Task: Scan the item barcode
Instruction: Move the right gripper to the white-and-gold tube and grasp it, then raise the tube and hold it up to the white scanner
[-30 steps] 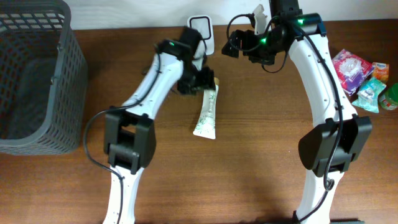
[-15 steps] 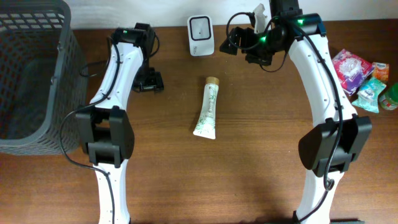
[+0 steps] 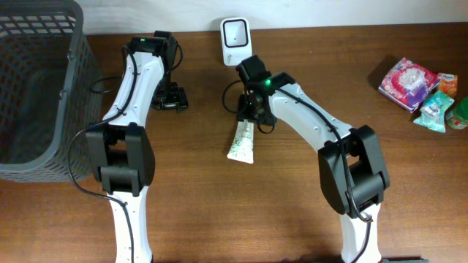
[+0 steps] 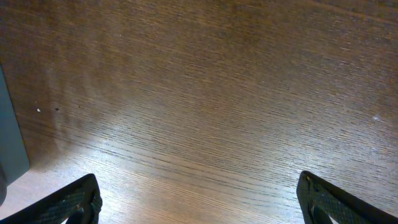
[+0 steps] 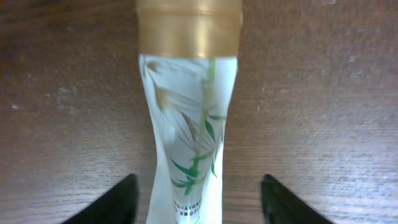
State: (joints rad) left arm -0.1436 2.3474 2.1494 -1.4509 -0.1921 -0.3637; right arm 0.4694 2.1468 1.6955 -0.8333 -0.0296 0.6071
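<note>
The tube (image 3: 242,140) is lying flat around the middle of the table (image 3: 292,212), with its gold cap (image 5: 188,28) pointing at the far edge. The right gripper (image 5: 199,199) is hanging right over it, fingers (image 5: 118,202) partway apart and straddling the tube's body with a gap on each side, so it's not pinching anything. Further back on the left, the left gripper (image 3: 170,97) is sitting spread wide over bare wood, gripping nothing. The white scanner (image 3: 235,33) is standing at the far edge.
</note>
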